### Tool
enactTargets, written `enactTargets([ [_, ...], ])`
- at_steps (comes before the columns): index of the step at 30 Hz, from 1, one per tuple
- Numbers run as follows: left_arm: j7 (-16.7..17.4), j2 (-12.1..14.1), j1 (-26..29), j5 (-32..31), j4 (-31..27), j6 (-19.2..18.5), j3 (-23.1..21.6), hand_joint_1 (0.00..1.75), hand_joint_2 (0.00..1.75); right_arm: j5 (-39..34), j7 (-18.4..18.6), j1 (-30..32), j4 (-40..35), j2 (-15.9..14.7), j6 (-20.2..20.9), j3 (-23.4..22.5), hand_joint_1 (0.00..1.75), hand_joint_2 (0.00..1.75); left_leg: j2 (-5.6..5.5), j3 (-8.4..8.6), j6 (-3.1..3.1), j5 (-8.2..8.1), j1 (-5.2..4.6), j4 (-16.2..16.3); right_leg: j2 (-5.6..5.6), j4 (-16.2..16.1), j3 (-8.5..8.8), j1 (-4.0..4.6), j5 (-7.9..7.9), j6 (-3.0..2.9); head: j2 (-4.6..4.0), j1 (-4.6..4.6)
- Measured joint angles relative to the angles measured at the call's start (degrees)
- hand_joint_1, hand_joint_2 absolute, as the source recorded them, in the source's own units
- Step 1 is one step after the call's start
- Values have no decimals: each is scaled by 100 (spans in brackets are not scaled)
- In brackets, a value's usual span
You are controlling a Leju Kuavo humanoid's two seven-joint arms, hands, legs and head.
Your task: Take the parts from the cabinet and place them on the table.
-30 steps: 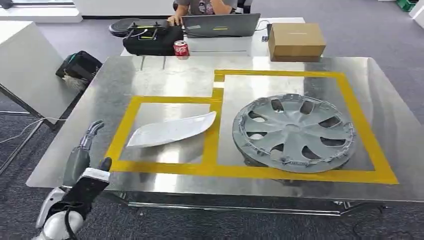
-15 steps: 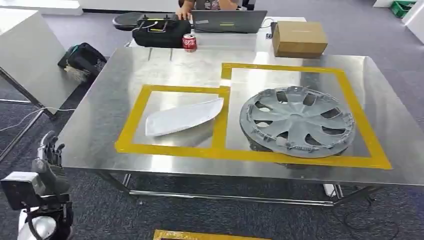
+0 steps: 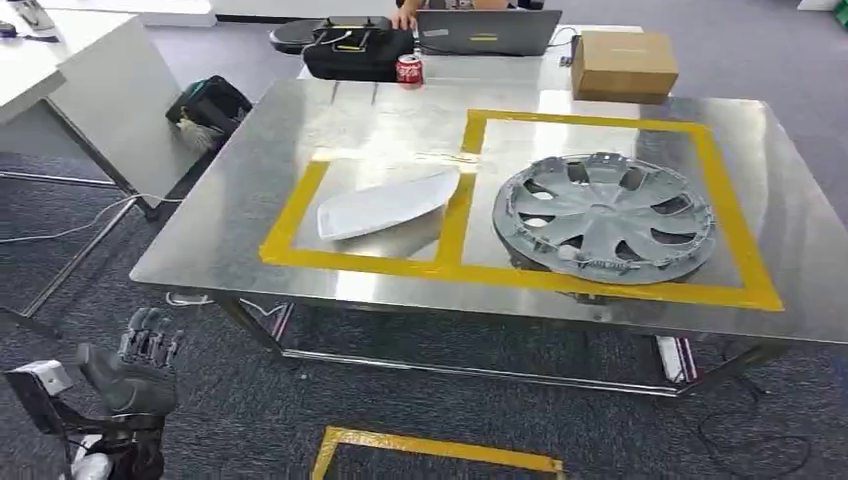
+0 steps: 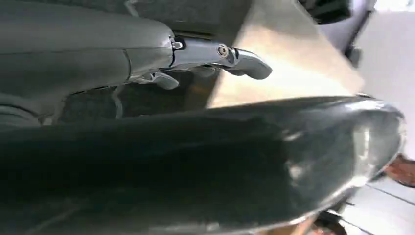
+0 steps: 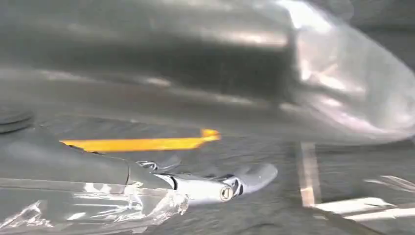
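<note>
The polished steel table (image 3: 250,235) carries both parts inside its yellow tape frames. The round grey plastic wheel cover (image 3: 603,216) lies in the right-hand frame: probably light, stiff and slick, best taken at the rim or through a spoke opening. The flat pale-grey curved trim panel (image 3: 388,204) sits in the left frame, thin and likely flexible, so grip an edge. The left hand (image 3: 138,365) hangs low beside the table, holding nothing, fingers extended; the right hand (image 5: 215,186) looks empty, fingers extended. Compared with earlier, the camera has backed off, the left hand has dropped lower
</note>
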Motion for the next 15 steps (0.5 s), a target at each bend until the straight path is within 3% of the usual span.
enactTargets([
  [2, 4, -7, -78, 50, 235, -20, -15, 0, 0, -248, 37, -42, -228, 0, 59, 9, 0, 0, 86, -225, -75, -709, 31, 917, -155, 7, -167, 8, 137, -2, 0, -16],
  [3, 4, -9, -94, 55, 329, -22, -24, 0, 0, -285, 61, -63, -318, 0, 59, 11, 0, 0, 95, -295, -107, -832, 47, 1300, -228, 18, -248, 8, 199, 3, 0, -18],
  [4, 4, -9, -96, 59, 403, -26, -26, 0, 0, -305, 70, -81, -388, 0, 59, 11, 0, 0, 99, -284, -132, -759, 69, 1505, -305, 31, -300, 6, 261, 15, 0, -20],
  [5, 6, -9, -96, 63, 462, -26, -28, 0, 0, -348, 55, -87, -451, 0, 77, 22, 0, 0, 108, -176, -155, -552, 90, 1475, -374, 59, -388, 3, 319, 29, 0, -18],
  [6, 9, -9, -102, 61, 506, -24, -35, 0, 0, -396, 11, -81, -518, 0, 114, 50, 0, 0, 131, 34, -176, -295, 107, 1255, -447, 95, -493, -6, 368, 61, 0, -18],
  [7, 9, -11, -125, 44, 549, -13, -50, 0, 0, -455, -11, -84, -597, 0, 164, 85, 0, 0, 192, 322, -197, -137, 122, 878, -507, 141, -579, -24, 400, 94, 0, -18],
  [8, 7, -11, -172, 3, 606, 11, -81, 0, 0, -510, -20, -92, -689, 0, 188, 148, 0, 0, 394, 730, -225, -137, 138, 331, -575, 206, -648, -24, 430, 137, 0, -20],
  [9, -18, -13, -233, -77, 646, 31, -127, 0, 0, -521, -22, -98, -766, 0, 191, 199, 0, 0, 583, 1065, -226, -246, 139, -134, -624, 274, -719, 7, 439, 172, 0, -53],
  [10, -70, -15, -289, -166, 681, 68, -179, 0, 0, -523, -24, -122, -816, -7, 158, 267, 0, 0, 546, 1087, -93, -381, 83, -323, -692, 313, -766, 16, 476, 216, 0, -40],
  [13, -186, -7, -320, -262, 862, 114, -317, 0, 0, -390, -110, -153, -822, -147, -309, 602, 0, 0, 392, 914, 112, -323, 56, -311, -869, 301, -814, -39, 594, 312, 0, -37],
  [14, -207, -7, -320, -251, 921, 111, -350, 0, 0, -420, -168, -145, -805, -218, -521, 768, 0, 0, 365, 878, 173, -266, 59, -321, -713, 349, -863, -70, 505, 362, 0, -31],
  [15, -225, 6, -336, -243, 954, 111, -365, 0, 0, -495, -194, -124, -785, -303, -666, 922, 0, 0, 324, 820, 215, -207, 55, -321, -443, 571, -944, -68, 198, 384, 0, -29],
])
